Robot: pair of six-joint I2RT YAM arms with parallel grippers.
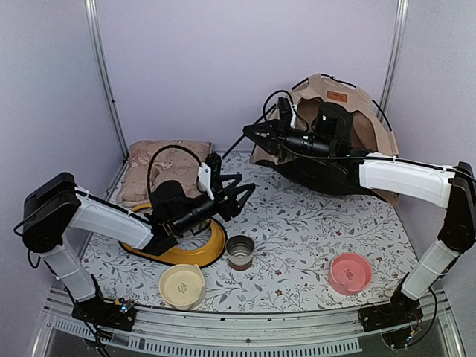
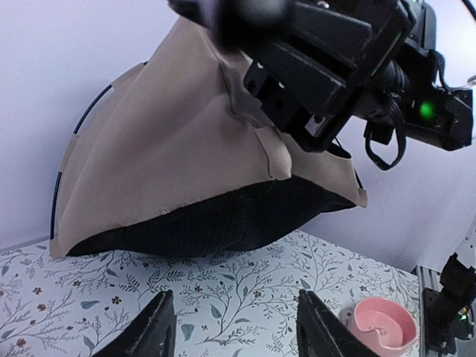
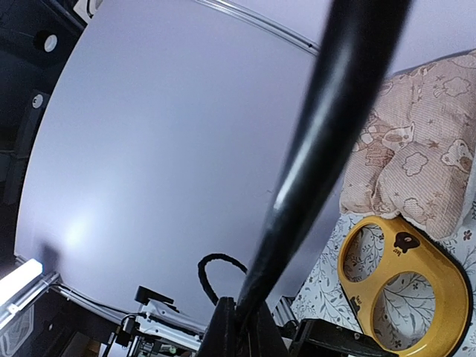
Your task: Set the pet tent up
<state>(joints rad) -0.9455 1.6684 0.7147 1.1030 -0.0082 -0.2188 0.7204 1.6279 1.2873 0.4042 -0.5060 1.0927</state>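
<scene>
The pet tent is shown in tan-beige over a black floor, with thin black poles. A pinkish-beige bear print is carried by the cushion — grey leafy sprigs on white by the table cover. The feeder ring is coloured yellow, the bowl pink.

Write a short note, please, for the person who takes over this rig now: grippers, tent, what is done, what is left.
Left gripper: open, empty, high over the mat, facing the tent.
Right gripper: shut on a black pole of the tent.
Tent: back right corner, dome partly up, looks tilted.
Done: shape mostly raised.
Left: probably set it flat, then release the pole.
</scene>
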